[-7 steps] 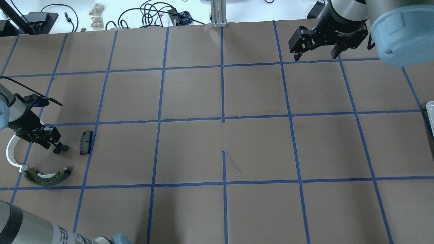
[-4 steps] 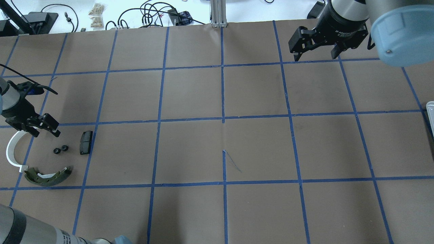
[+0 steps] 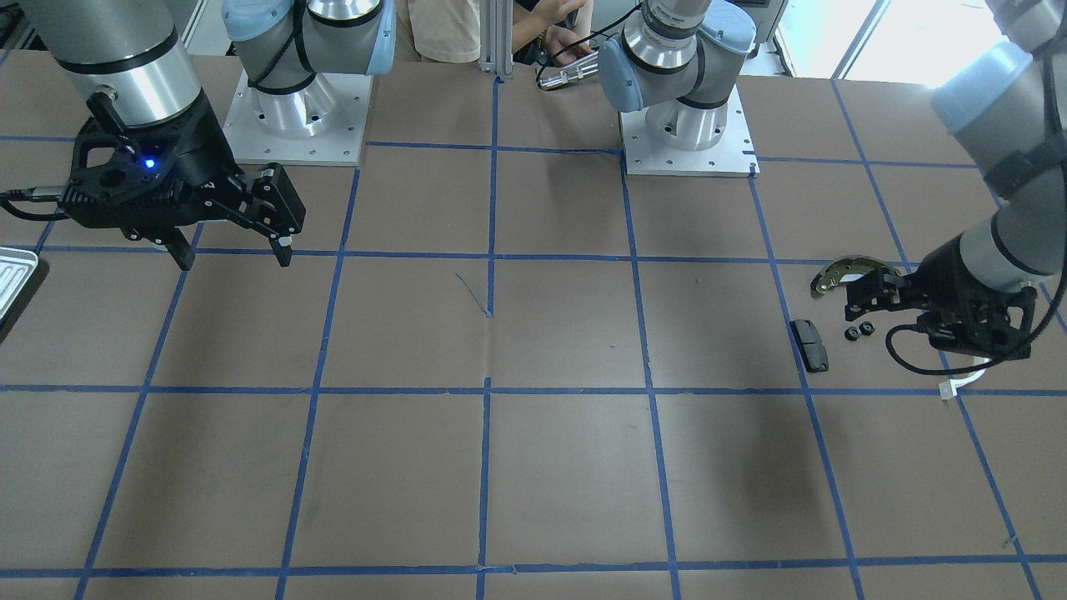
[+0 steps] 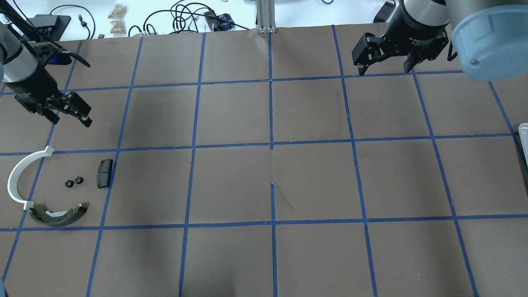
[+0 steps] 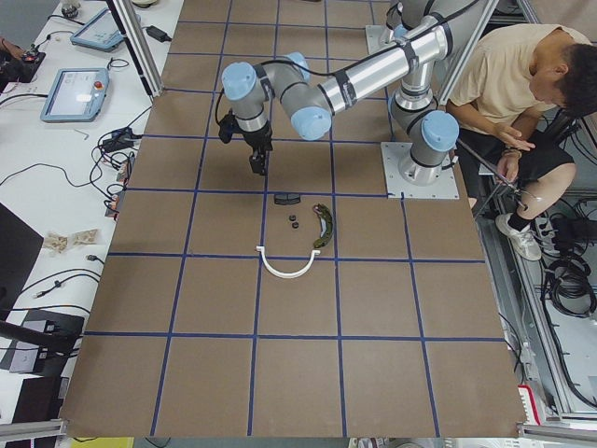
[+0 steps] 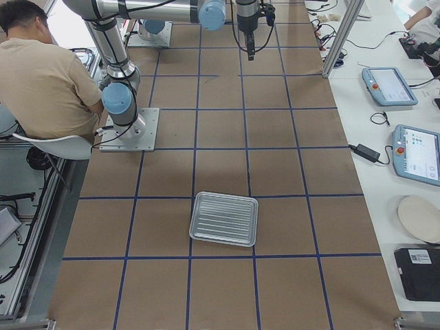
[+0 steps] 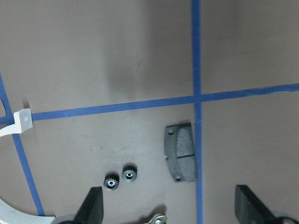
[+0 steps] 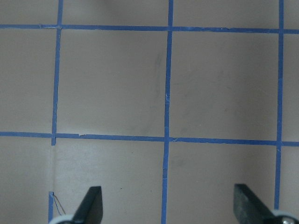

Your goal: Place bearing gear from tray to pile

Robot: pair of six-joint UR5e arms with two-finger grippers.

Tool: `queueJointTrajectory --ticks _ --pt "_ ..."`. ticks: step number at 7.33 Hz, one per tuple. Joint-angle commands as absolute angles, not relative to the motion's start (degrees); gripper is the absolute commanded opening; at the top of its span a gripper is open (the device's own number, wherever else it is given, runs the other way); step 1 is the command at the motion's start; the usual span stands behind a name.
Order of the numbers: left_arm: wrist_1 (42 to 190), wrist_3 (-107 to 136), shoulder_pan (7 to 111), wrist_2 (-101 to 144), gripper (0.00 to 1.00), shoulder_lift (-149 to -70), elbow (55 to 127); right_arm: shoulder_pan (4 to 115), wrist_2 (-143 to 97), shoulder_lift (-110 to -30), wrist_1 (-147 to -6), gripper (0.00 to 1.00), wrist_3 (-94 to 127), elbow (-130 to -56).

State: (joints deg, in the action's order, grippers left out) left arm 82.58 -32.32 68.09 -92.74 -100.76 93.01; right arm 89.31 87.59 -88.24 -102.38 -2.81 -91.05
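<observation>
Left claw [image 4: 71, 119] is hanging above the table with its arm reaching out from the robot. Its fingers are pointing down, spread wide and gripping nothing. Two small black gears [image 4: 69, 183] are lying side by side on the table, a little nearer the robot than this claw and well apart from the tray [image 6: 194, 221]. A dark pad [image 4: 104, 173], a white arc [image 4: 15, 181] and a curved brake shoe [image 4: 57, 217] are lying around them, none touching the gears. Right claw [image 4: 383, 69] is hovering far across the table, also spread wide and gripping nothing. Bare brown table [image 4: 272, 255] is stretching between the two claws, with the tray sitting out past the right claw, toward the table's end.
</observation>
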Motion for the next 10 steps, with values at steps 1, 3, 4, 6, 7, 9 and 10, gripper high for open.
queueJointTrajectory --ticks 1,3,4,6,7,9,10 --pt "85.52 -30.50 77.47 -91.59 1.00 -95.03 91.93 89.38 87.54 -88.24 -102.30 1.00 -2.73 -91.05" --pt "86.04 -21.75 84.87 -89.23 1.00 -93.26 93.25 89.47 87.63 -88.24 -102.30 1.00 -2.72 -91.05" --pt "87.09 -18.84 87.08 -89.04 1.00 -92.21 93.51 89.47 87.54 -88.24 -102.30 1.00 -2.72 -91.05" --pt "87.01 -15.22 89.29 -88.60 1.00 -90.27 96.05 89.38 87.63 -88.24 -102.30 1.00 -2.81 -91.05" --pt "87.01 -14.94 89.82 -88.42 1.00 -89.22 97.02 89.47 87.54 -88.24 -102.30 1.00 -2.73 -91.05" --pt "87.01 -14.94 90.61 -88.77 1.00 -87.29 98.78 89.47 87.54 -88.24 -102.30 1.00 -2.72 -91.05" --pt "87.01 -14.94 90.62 -88.68 1.00 -86.93 99.05 89.47 87.54 -88.24 -102.30 1.00 -2.72 -91.05"
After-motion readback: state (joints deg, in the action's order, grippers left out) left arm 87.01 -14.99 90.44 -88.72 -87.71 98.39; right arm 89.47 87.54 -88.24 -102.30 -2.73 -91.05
